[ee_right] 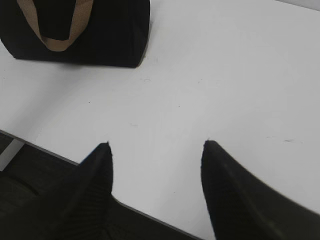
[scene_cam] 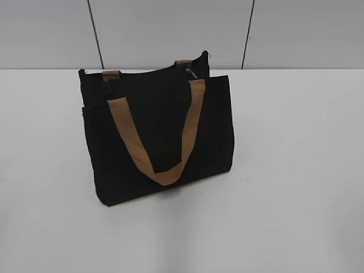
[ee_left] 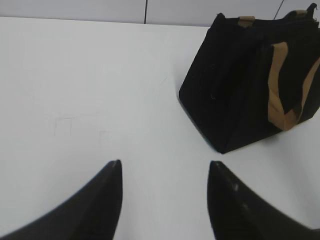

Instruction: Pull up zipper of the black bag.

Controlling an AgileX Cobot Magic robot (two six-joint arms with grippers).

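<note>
Smooth white table (scene_cam: 296,170) bears the boxy black bag (scene_cam: 159,142) (tan webbing handles); both grippers (ee_left: 165,172) (ee_right: 156,152) gape, empty.

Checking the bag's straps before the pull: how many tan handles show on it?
2. The front handle hangs down the black bag's near face. The rear handle shows only as two tan stubs at the top edge; its loop is hidden.

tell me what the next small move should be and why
Probably bring the left hand toward the near end of the black bag to steady it. Both hands are open and hang over bare table, touching nothing; the right hand is also well short of the bag. The zipper runs along the top edge, and the bag stands unsupported, so pulling first would likely drag it.
</note>
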